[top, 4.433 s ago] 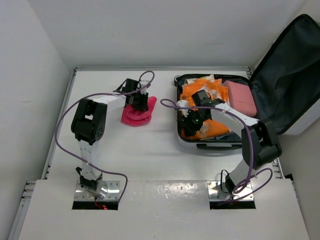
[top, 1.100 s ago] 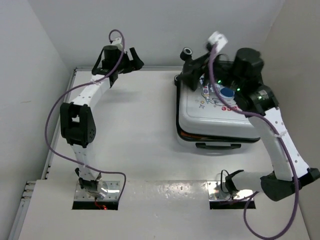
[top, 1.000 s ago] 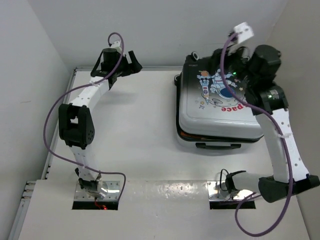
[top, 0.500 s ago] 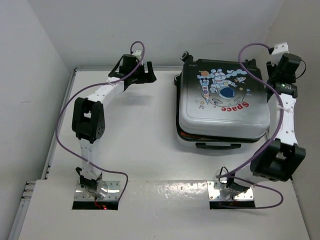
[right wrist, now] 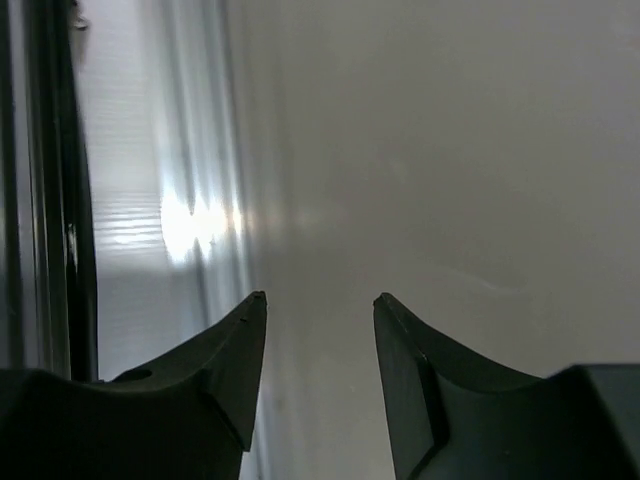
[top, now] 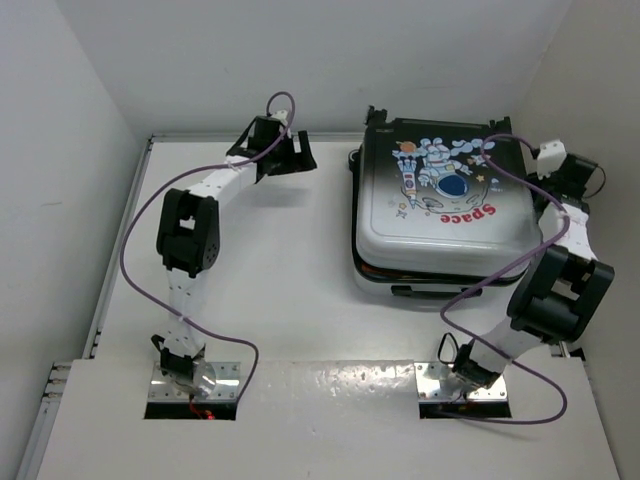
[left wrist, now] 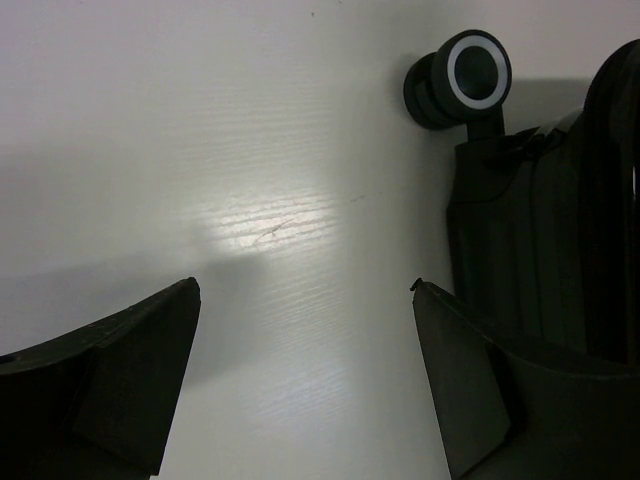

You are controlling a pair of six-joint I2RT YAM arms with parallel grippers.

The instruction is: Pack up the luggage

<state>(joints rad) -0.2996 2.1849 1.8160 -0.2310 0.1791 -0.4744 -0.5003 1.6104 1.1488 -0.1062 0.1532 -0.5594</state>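
The luggage [top: 440,215] lies flat on the right half of the table with its lid down, astronaut and red "Space" print facing up. Its contents are hidden. My left gripper [top: 301,160] hovers open just left of the case's rear corner. In the left wrist view, the left gripper [left wrist: 305,287] has only bare table between its fingers, with a black wheel [left wrist: 468,75] and the case's dark side [left wrist: 530,230] to the right. My right gripper [top: 568,178] hangs beside the case's right edge. In its own view, the right gripper [right wrist: 320,300] stands open with nothing between its jaws.
White walls close in the table on the left, back and right; the right wall [top: 600,90] stands close to the right arm. The case's carry handle [top: 420,291] faces the near edge. A metal rail [top: 100,300] runs along the table's left side.
The case, open some seconds ago, now has its lid down. My right arm has moved away from the lid to the case's right side. My left arm has moved toward the case's rear left corner.
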